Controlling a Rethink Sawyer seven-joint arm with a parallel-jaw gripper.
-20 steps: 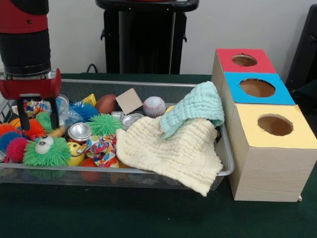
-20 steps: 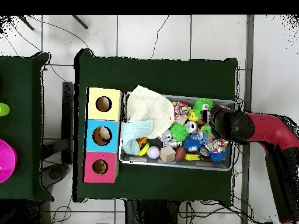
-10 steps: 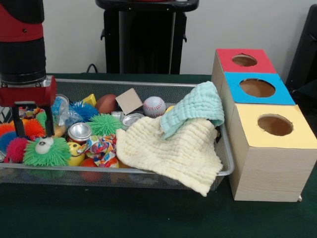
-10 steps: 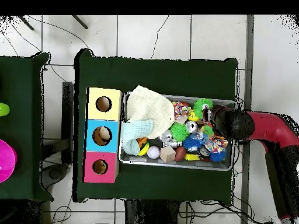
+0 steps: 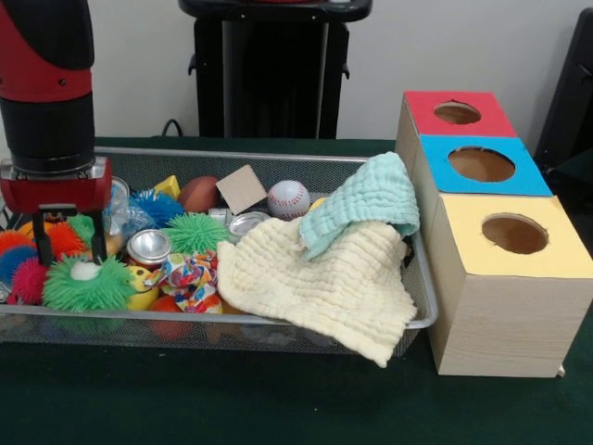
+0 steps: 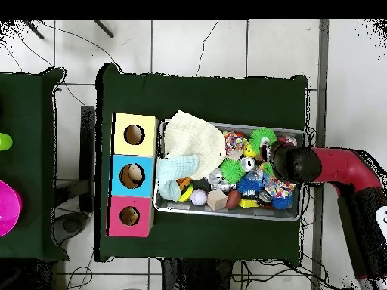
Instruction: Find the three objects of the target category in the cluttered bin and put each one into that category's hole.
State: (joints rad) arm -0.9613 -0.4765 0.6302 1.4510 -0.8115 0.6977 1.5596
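Pincer shifted down, over green ball

Sits slightly lower than its spot half a second ago. Pincer [image 5: 69,246] fingers apart, straddling the top of the green spiky ball [image 5: 88,286] at the left front of the wire bin [image 5: 278,323]. Fuzzy, round, no long axis; white eye now turned upward between the fingertips. Red, blue, yellow holed boxes [image 5: 491,232] alongside on the green surface [image 5: 278,399].

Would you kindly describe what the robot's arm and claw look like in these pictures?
The arm is a thick cylinder banded in glossy red and black, with a silvery ring near its lower end. Below sits a red block-shaped claw carrying two thin black fingers. From overhead the arm shows a red link ending in a rounded black cap.
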